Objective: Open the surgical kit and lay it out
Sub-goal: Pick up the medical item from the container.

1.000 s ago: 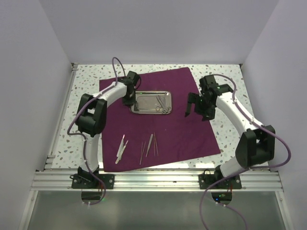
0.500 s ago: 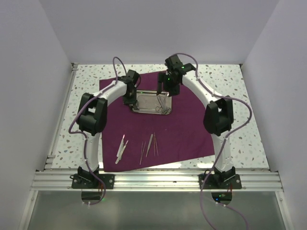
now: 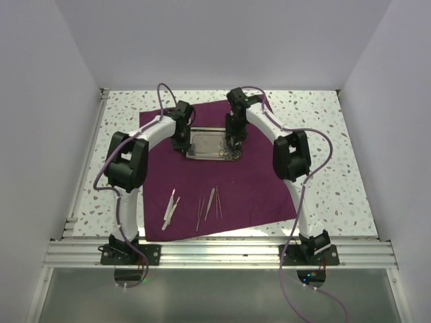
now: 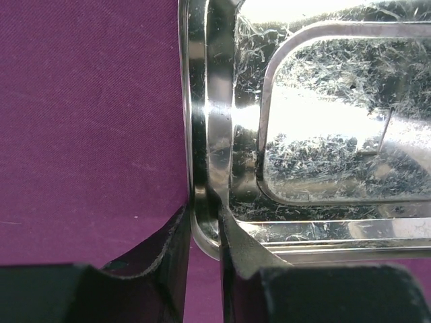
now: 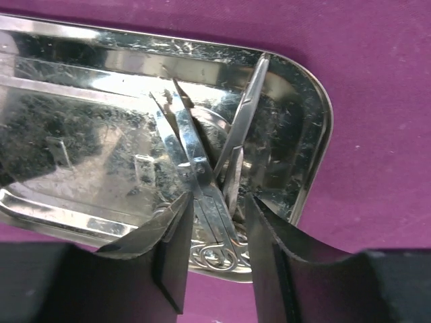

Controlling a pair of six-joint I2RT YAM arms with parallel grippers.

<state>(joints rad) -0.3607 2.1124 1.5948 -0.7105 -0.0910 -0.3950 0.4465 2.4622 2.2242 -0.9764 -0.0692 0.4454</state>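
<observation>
The surgical kit's plum cloth [image 3: 262, 182] lies spread flat on the table. The steel tray [image 3: 205, 142] sits on its far half. My left gripper [image 3: 183, 142] is at the tray's left end. In the left wrist view its jaws [image 4: 205, 225] pinch the tray's rim [image 4: 215, 134], one finger outside and one inside. My right gripper [image 3: 234, 140] reaches down into the tray's right end. Its fingers [image 5: 219, 215] stand apart on either side of the ring-handled scissors [image 5: 202, 182], with a second thin instrument [image 5: 246, 114] crossing them.
Thin silver instruments lie on the cloth's near half: a pair [image 3: 172, 208] at the left and several probes and tweezers [image 3: 210, 204] in the middle. Speckled tabletop [image 3: 330, 128] surrounds the cloth, with white walls on three sides and an aluminium rail [image 3: 222, 252] in front.
My right arm has swung from over the cloth's right side to the tray, and its jaws have narrowed around the scissors. The left arm has stayed at the tray's left end.
</observation>
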